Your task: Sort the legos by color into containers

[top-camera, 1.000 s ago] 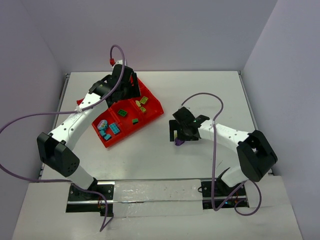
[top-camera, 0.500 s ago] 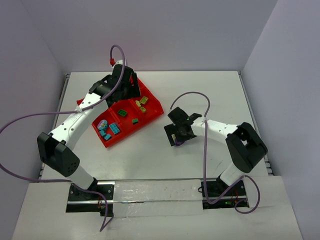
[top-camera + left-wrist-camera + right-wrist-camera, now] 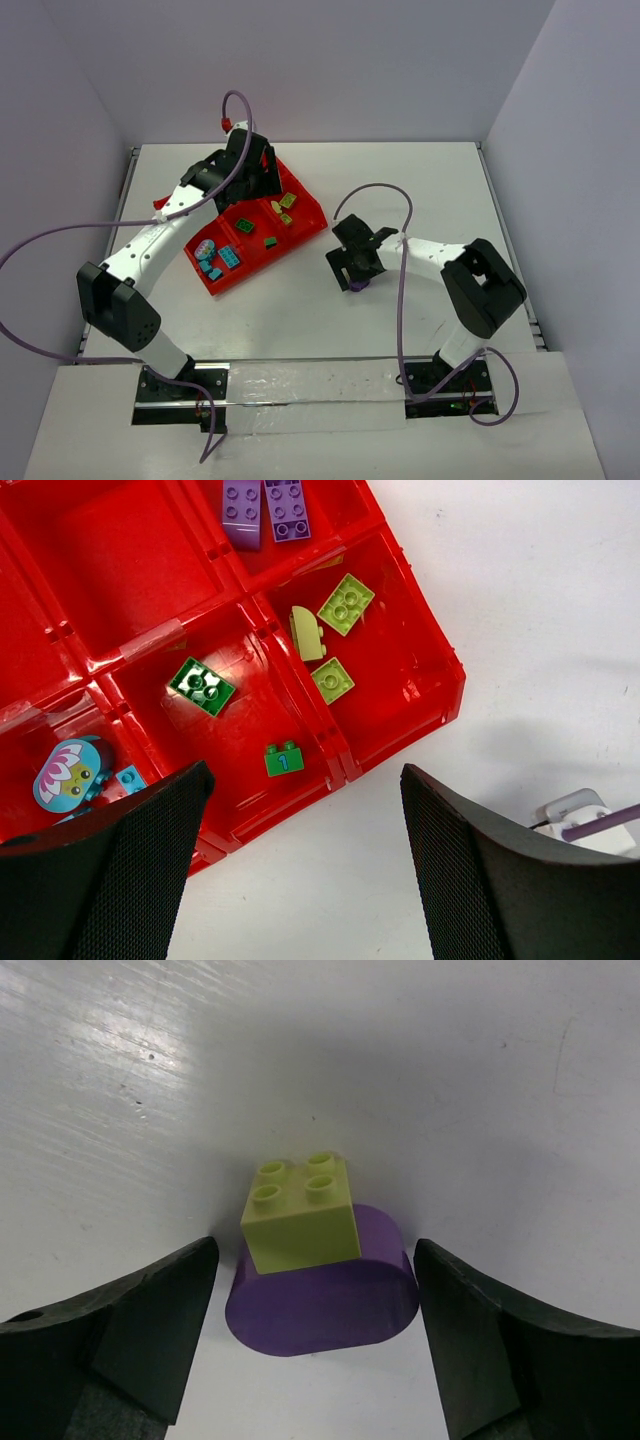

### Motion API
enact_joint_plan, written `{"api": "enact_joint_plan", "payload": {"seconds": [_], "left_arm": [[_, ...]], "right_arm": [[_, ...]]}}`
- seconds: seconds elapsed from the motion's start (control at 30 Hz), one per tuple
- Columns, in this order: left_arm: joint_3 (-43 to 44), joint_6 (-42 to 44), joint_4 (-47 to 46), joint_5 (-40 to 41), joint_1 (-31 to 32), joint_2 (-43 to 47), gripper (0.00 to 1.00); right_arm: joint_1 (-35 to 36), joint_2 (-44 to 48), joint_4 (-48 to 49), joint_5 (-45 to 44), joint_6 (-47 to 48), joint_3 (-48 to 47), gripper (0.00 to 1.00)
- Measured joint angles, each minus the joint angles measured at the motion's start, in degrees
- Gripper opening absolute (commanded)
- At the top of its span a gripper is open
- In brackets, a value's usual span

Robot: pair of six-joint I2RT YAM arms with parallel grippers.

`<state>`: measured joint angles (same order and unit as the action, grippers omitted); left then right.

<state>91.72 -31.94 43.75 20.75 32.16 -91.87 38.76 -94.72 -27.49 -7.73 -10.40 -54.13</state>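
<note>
My right gripper [image 3: 310, 1260] hangs spread wide, one finger on either side of a small yellow-green studded plastic brick [image 3: 298, 1222]. That brick is stacked on a rounded purple plastic block [image 3: 325, 1305], and the clump sits on the white table [image 3: 500, 1080]. Further off, the bright red divided plastic tray [image 3: 130, 560] holds purple bricks [image 3: 265, 510], yellow-green pieces [image 3: 346, 604], green bricks [image 3: 202, 686] and a teal brick [image 3: 130, 778], each colour in its own compartment. My left gripper [image 3: 303, 780] hovers above the tray, splayed and empty.

overhead; wrists close over tray [image 3: 120, 560], brick [image 3: 298, 1222]
</note>
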Motion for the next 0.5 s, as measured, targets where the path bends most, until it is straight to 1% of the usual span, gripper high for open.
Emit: {"api": "enact_joint_plan", "payload": {"seconds": [0.1,0.2,0.33,0.37,0.43,0.5], "left_arm": [[0.00,0.00,0.02,0.00,0.00,-0.07,0.84],[0.00,0.02,0.02,0.02,0.00,-0.07,0.84],[0.00,0.02,0.01,0.02,0.00,-0.07,0.85],[-0.02,0.02,-0.02,0.02,0.00,-0.07,0.85],[-0.71,0.12,-0.78,-0.70,-0.13,-0.07,0.85],[-1.48,0.35,-1.13,-2.87,-0.45,-0.52,0.85]], "right_arm": [[0.00,-0.35,0.30,0.09,0.12,-0.13,0.76],[0.00,-0.35,0.41,0.16,0.19,-0.13,0.64],[0.00,-0.25,0.43,0.23,-0.22,-0.13,0.39],[0.00,-0.10,0.29,0.26,-0.27,-0.13,0.35],[0.00,1.16,-0.36,0.47,-0.35,-0.13,0.32],[0.00,3.22,-0.98,0.98,-0.40,-0.13,0.32]]}}
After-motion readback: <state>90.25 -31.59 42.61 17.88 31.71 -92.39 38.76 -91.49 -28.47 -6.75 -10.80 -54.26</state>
